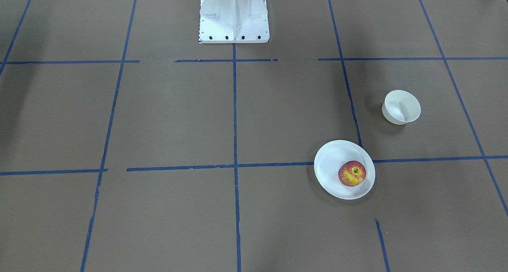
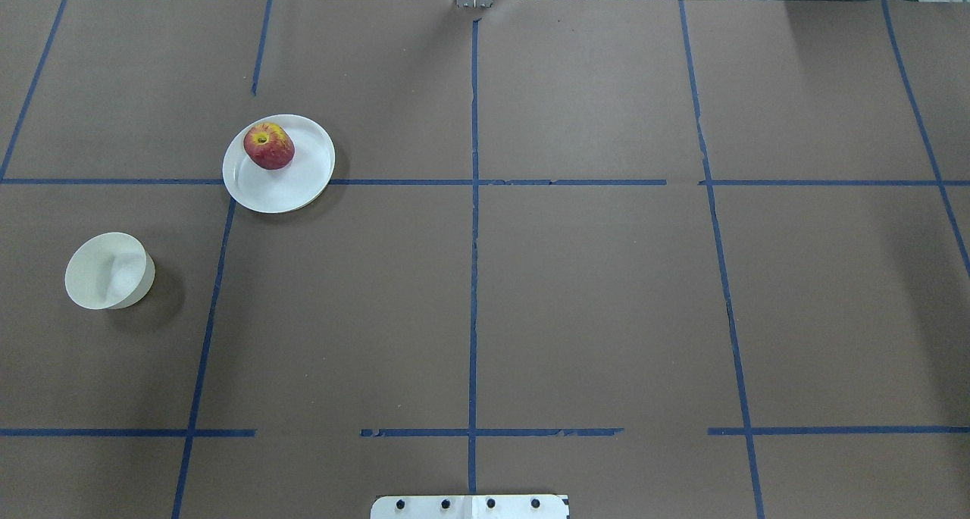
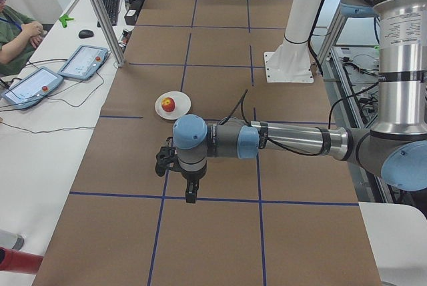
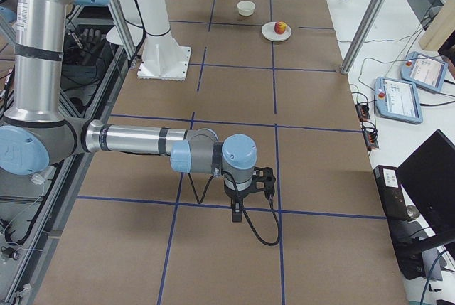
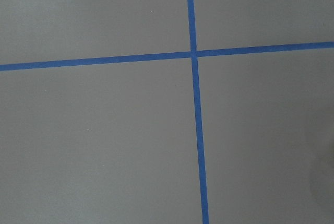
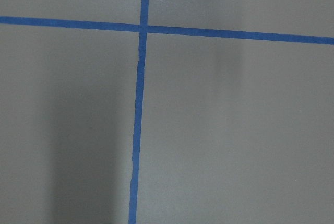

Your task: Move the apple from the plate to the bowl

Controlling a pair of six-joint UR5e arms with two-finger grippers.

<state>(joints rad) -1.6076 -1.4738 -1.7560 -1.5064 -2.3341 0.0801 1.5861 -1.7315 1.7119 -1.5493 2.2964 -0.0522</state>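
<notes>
The left gripper [image 3: 190, 196] is being held pointing down over the brown paper-covered table [image 2: 591, 299], near a crossing of blue tape lines [image 5: 193, 54]. Whether its jaws are released or clenched cannot be told. The right gripper [image 4: 236, 214] is being held likewise at the table's other end, and its jaw state cannot be told either. Nothing is being grasped by either.

The small round red-and-yellow apple [image 2: 269, 146] is lying on the flat round white plate [image 2: 295, 189], off-centre toward the rim farthest from the robot, well apart from both grippers. The small deep cream-white bowl [image 2: 106, 273] is standing near the plate without touching it, closer to the robot and farther to its left.
</notes>
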